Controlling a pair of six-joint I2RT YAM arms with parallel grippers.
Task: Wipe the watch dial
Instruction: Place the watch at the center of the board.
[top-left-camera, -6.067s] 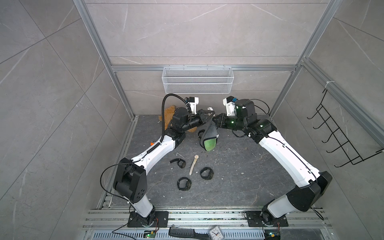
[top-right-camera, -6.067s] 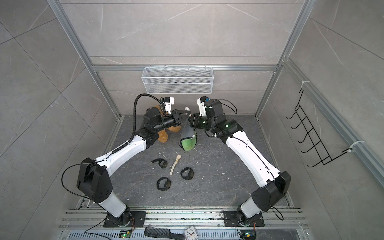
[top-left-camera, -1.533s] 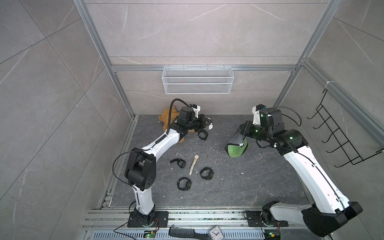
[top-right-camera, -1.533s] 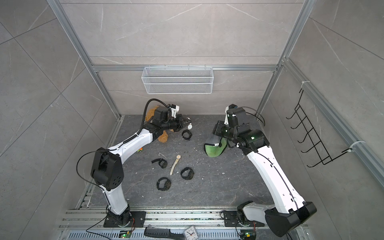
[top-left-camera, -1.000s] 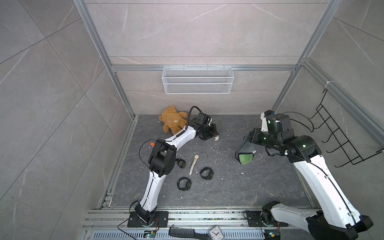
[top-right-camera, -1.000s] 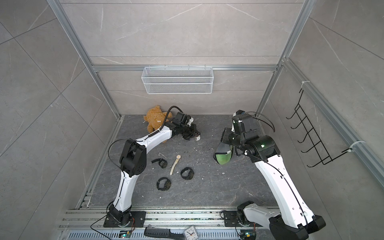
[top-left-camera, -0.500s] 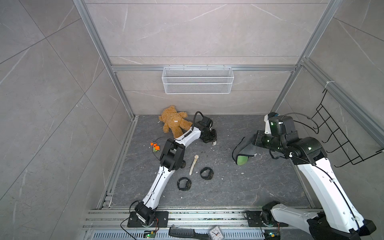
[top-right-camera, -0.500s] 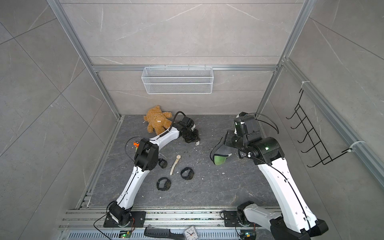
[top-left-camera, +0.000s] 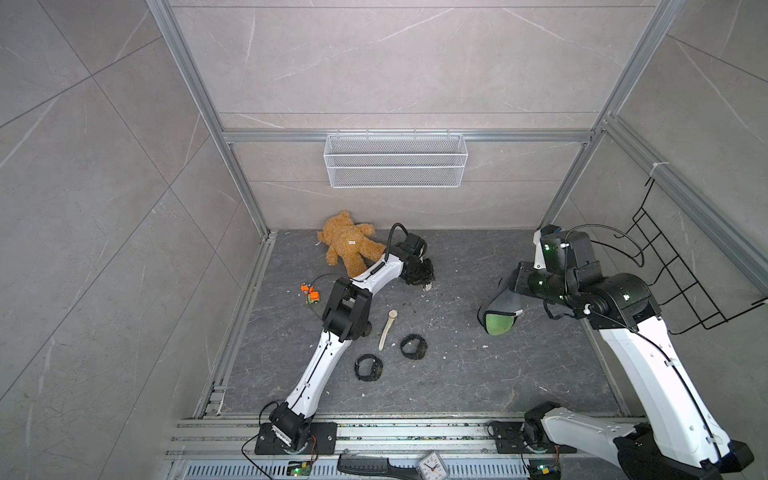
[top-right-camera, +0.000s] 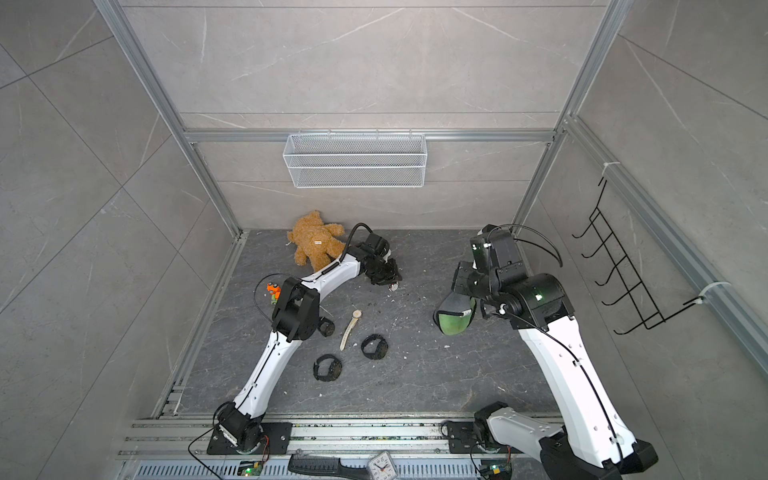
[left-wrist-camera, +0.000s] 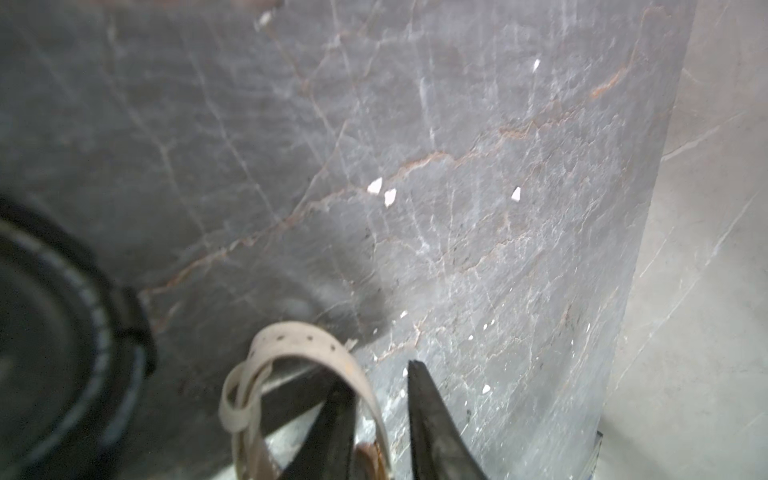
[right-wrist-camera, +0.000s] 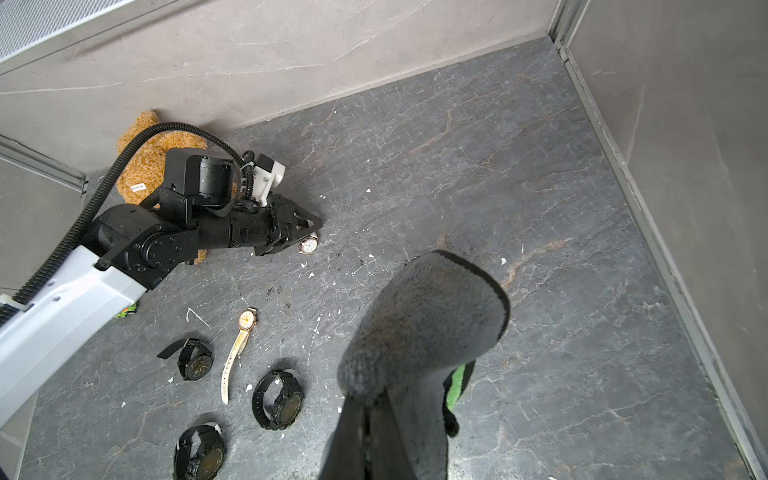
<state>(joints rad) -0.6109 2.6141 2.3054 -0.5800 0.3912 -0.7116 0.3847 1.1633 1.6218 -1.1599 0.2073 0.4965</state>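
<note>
Two tools differed: the left tool (left-wrist-camera: 380, 415) stood parted around the small watch (right-wrist-camera: 308, 244) on the desk (top-left-camera: 457, 374) near the teddy bear (top-left-camera: 349, 245); the right tool (right-wrist-camera: 370, 419) stayed clenched on the cloth (right-wrist-camera: 419, 328).

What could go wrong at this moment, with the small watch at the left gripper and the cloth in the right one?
The left gripper is parted around the small watch's pale strap; the strap may snag as the arm withdraws. The cloth hangs from the shut right gripper and could brush the black watch.
</note>
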